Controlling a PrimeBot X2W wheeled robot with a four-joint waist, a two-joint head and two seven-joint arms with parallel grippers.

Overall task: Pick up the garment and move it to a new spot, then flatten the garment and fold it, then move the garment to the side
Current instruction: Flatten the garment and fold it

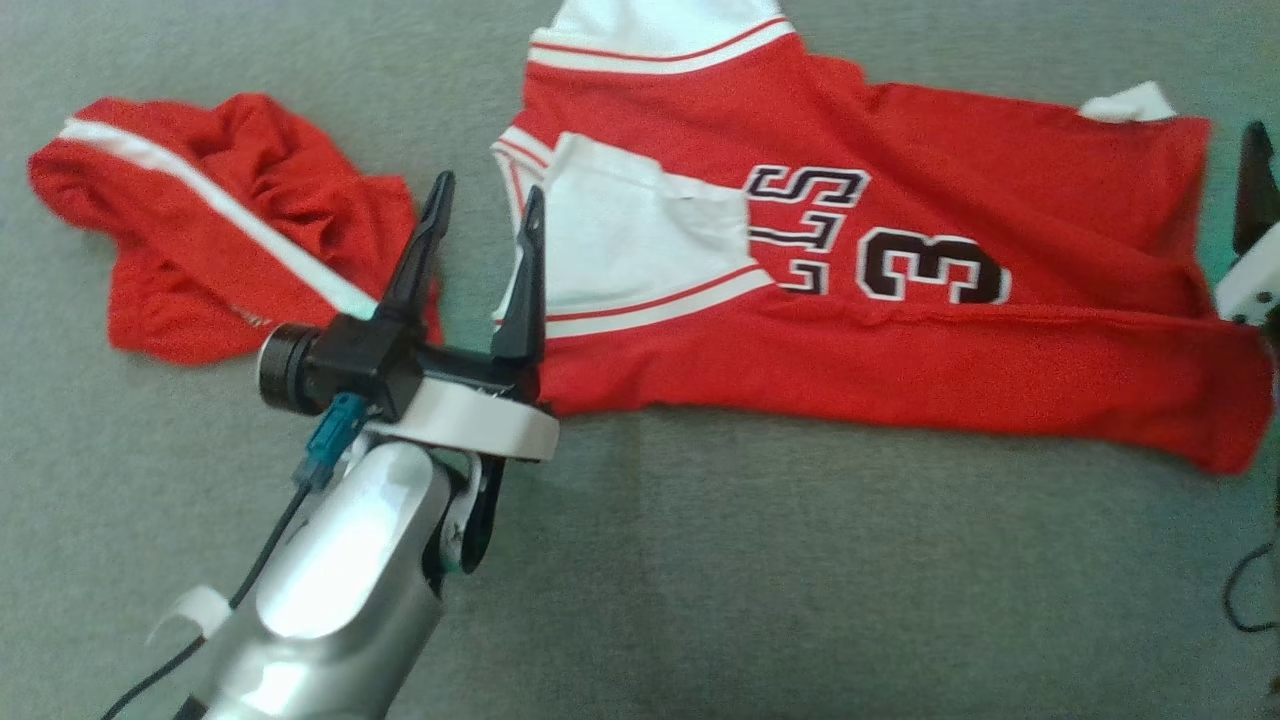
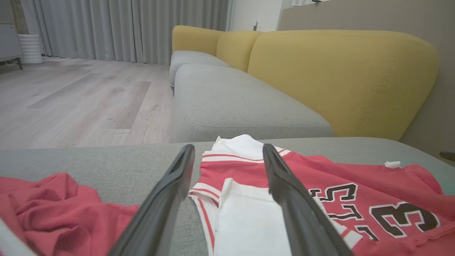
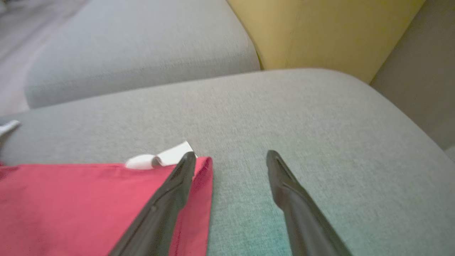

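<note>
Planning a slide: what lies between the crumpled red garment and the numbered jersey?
Bare grey cushion separates the crumpled red garment from the jersey in the left wrist view. In the head view the left gripper hangs above that gap, jaws open.

The red-and-white jersey (image 1: 900, 330), numbered 3, lies folded flat across the grey cushion (image 1: 700, 560).

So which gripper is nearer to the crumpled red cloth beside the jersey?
Left. The left gripper hangs at the edge of the crumpled red cloth, between it and the jersey. The right gripper is at the jersey's opposite end.
</note>
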